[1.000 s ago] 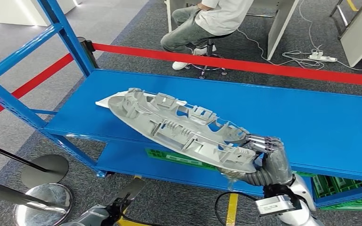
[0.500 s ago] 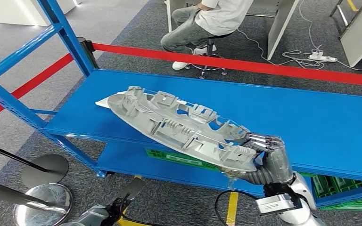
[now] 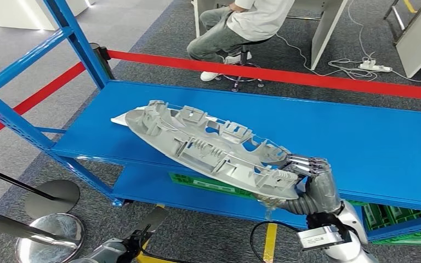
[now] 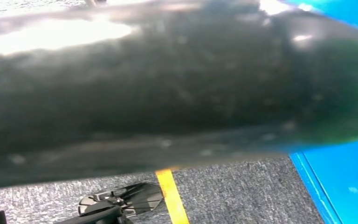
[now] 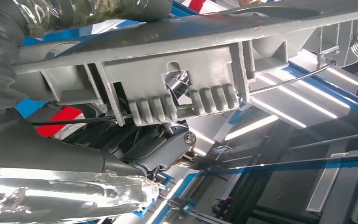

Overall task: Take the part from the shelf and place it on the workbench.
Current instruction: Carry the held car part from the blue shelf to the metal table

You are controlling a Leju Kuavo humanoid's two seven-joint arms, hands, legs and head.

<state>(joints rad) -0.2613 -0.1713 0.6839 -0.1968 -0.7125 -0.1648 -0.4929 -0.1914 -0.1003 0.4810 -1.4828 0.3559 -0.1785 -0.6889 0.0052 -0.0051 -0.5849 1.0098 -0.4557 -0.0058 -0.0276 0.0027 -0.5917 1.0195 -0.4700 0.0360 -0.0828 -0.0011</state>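
The long grey plastic part (image 3: pixel 214 148), ribbed and full of pockets, lies slanted across the blue shelf deck (image 3: pixel 362 126). Its far end rests on the deck near the left post and its near end overhangs the front edge. My right hand (image 3: pixel 315 181) grips that near end from below and beside it. The right wrist view shows the part's ribbed underside (image 5: pixel 191 70) close above my right hand (image 5: pixel 158 149). My left arm hangs low at the bottom edge, and its hand (image 3: pixel 134 241) is too small and dark to read.
A blue upright post (image 3: pixel 82 49) stands at the shelf's back left. Red barrier tape (image 3: pixel 285 74) runs behind the shelf, and a person sits on a stool (image 3: pixel 241 33) beyond it. Green crates (image 3: pixel 400 219) sit on the lower shelf. Chrome stanchion bases (image 3: pixel 52 238) stand on the floor at left.
The part has risen very slightly in my right hand's grip. Nothing else has moved.
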